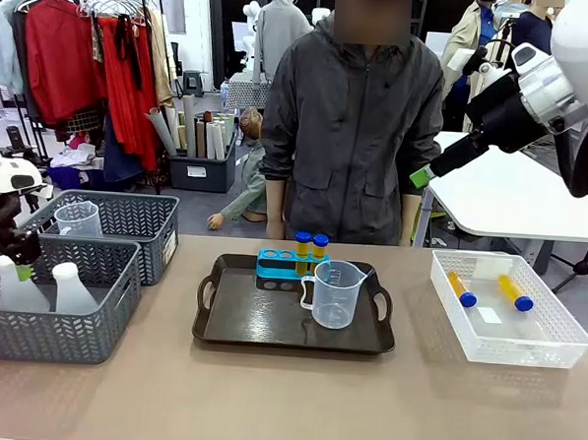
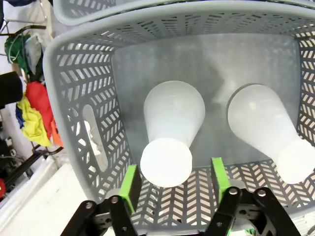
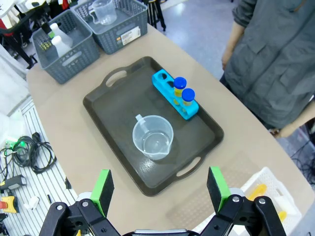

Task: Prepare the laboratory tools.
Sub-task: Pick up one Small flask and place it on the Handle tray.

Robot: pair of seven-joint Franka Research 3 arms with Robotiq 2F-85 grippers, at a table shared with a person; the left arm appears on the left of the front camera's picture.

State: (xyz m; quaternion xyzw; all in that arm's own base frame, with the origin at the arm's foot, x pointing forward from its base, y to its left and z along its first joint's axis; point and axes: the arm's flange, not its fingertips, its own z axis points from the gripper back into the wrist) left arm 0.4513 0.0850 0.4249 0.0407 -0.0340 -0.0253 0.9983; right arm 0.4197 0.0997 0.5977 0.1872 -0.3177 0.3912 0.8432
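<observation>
Looking along the left gripper [image 2: 173, 176], we find its jaws spread to either side of the neck of a white conical flask [image 2: 172, 118]. The green pads sit beside the flask's mouth, with a clear gap on one side, so nothing is pinched. This flask stands upright in the near grey basket [image 2: 78, 98], and a second flask [image 2: 261, 118] stands just beside it.

We see the right gripper [image 3: 160, 179] raised above the table, its fingers wide apart with nothing between them. Below it lies the dark tray [image 3: 113, 113]. On the tray stands the blue rack [image 3: 174, 96], which holds two upright capped tubes [image 3: 183, 94], and near it is the clear beaker [image 3: 152, 137].

In the front view we note two more yellow tubes [image 1: 460, 288] lying in the white crate [image 1: 504, 344]. Another beaker [image 1: 77, 219] stands in the far basket [image 1: 136, 217]. A person [image 1: 354, 115] stands behind the table.
</observation>
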